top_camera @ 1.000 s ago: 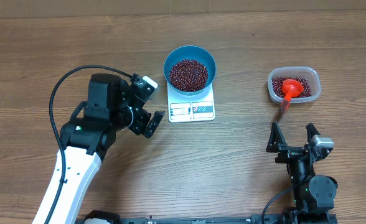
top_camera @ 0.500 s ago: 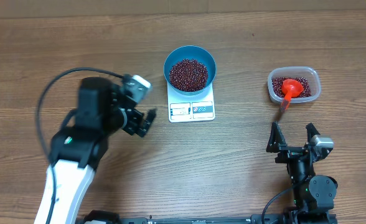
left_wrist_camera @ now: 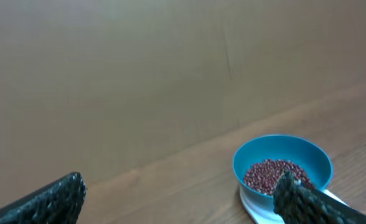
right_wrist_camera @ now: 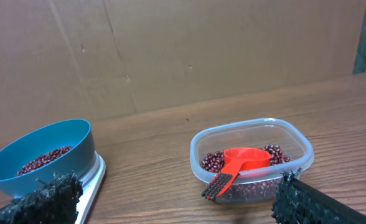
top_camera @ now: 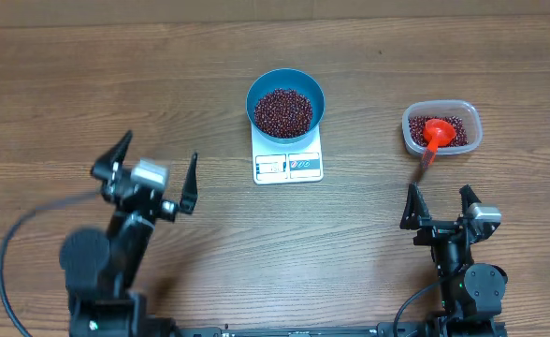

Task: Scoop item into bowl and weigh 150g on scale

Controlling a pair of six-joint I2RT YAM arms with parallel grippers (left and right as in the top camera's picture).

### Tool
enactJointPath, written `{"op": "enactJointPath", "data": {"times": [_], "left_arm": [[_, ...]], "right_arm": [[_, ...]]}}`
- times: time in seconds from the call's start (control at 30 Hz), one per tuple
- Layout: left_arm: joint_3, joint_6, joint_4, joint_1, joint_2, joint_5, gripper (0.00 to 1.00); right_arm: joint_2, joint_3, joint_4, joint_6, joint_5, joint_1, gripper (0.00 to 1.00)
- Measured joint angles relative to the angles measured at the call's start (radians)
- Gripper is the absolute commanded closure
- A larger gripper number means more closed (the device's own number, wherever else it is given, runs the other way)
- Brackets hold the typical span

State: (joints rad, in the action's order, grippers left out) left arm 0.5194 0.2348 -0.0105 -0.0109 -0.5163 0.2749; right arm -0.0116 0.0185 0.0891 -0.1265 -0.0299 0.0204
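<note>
Overhead view: shows the left gripper (top_camera: 161, 147) with jaws released and spread wide, gripping nothing, over the brown wood-grain table (top_camera: 350, 243). Places the round deep teal-blue plastic bowl (top_camera: 257, 92) ahead of those jaws and off to their right, well apart, seated on the small flat white rectangular scale (top_camera: 289, 167), with a heap of small dark red-brown beans (top_camera: 282, 112) inside. Shows the right gripper (top_camera: 437, 192) likewise released, jaws wide and empty. Puts the clear rounded-rectangular plastic tub (top_camera: 472, 114) ahead of the right jaws, holding more beans and the bright orange-red plastic scoop (top_camera: 436, 133), handle angled back toward the jaws yet apart from them.

Left wrist view: catches both dark fingers (left_wrist_camera: 58, 199) at the lower corners, far apart, clasping nothing. Frames the bowl (left_wrist_camera: 314, 158) ahead, beside the right-hand finger, beans (left_wrist_camera: 273, 174) heaped within, a sliver of scale (left_wrist_camera: 251, 202) beneath. Backs it all with a tan cardboard wall (left_wrist_camera: 139, 74).

Right wrist view: again shows fingers (right_wrist_camera: 46, 199) wide apart and unloaded. Sets the tub (right_wrist_camera: 245, 124) ahead between the jaws, nearer the right-hand one, scoop (right_wrist_camera: 242, 158) lying on its beans (right_wrist_camera: 213, 162). Sets the bowl (right_wrist_camera: 65, 140) on the scale (right_wrist_camera: 89, 183) ahead of the left-hand finger.
</note>
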Motion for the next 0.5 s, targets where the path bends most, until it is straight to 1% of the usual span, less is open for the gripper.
{"op": "enactJointPath", "data": {"times": [0.13,0.2,0.5], "left_arm": [[-0.164,-0.024,-0.106,-0.026,0.134,0.002,0.00],[-0.237,-0.028,-0.119,-0.037,0.202,0.001,0.00],[-0.412,-0.036,-0.132,-0.038,0.409,-0.025,0.00]], "right_arm": [[0.000,0.000,0.000,0.000,0.000,0.000,0.00],[0.000,0.000,0.000,0.000,0.000,0.000,0.00],[0.000,0.000,-0.001,0.000,0.000,0.000,0.00]]}}
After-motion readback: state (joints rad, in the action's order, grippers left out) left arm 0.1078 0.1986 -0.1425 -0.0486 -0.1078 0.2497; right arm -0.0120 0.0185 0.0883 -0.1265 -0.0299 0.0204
